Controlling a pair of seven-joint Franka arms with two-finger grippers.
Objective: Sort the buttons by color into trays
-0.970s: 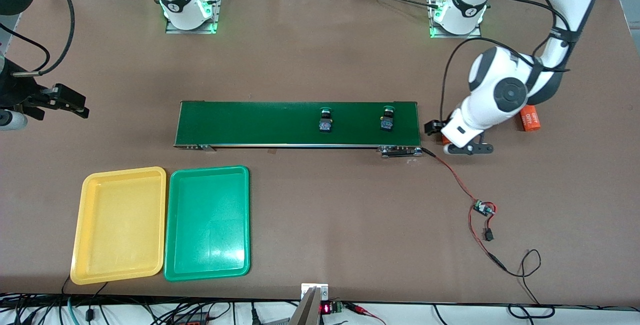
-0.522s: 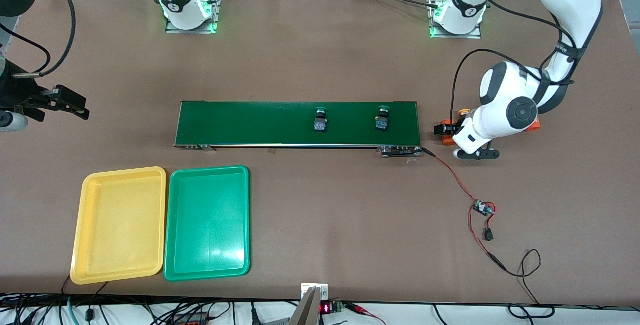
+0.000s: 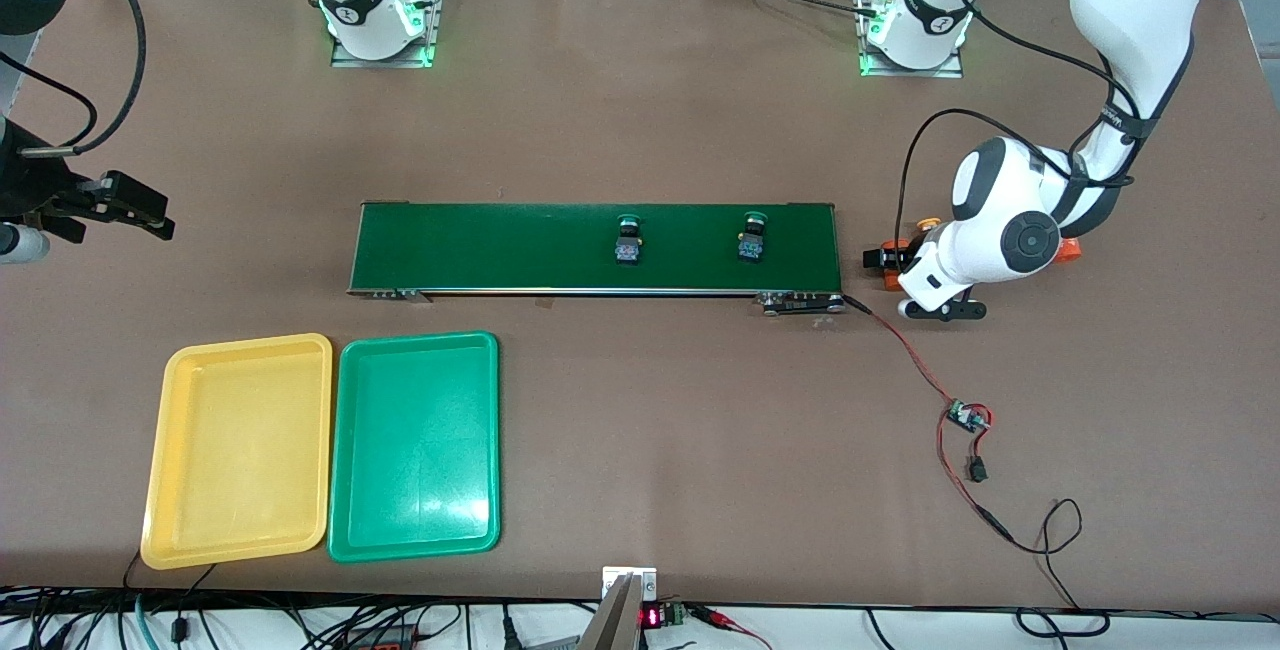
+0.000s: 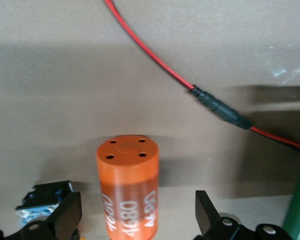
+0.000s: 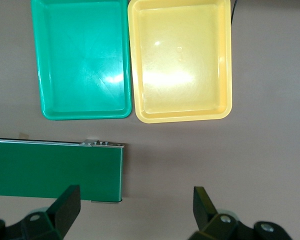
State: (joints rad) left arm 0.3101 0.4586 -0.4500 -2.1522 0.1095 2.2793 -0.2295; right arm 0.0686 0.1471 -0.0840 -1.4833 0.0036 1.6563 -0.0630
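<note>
two green-capped buttons (image 3: 628, 239) (image 3: 751, 236) ride the conveyor belt (image 3: 500, 248). left gripper (image 4: 135, 220), released, straddles an orange cylinder (image 4: 128, 190); right gripper (image 5: 135, 210), released, waits above the belt's 9 o'clock end, trays (image 5: 80, 60) (image 5: 180, 60) ready.

Two buttons (image 3: 628, 239) (image 3: 751, 237) sit on the conveyor belt (image 3: 480, 248), both in its half toward the left arm's end of the surface (image 3: 640, 110). The two trays (image 3: 160, 450) (image 3: 345, 450) lie side by side, touching, nearer the front camera than the belt, toward the right arm's end.
</note>
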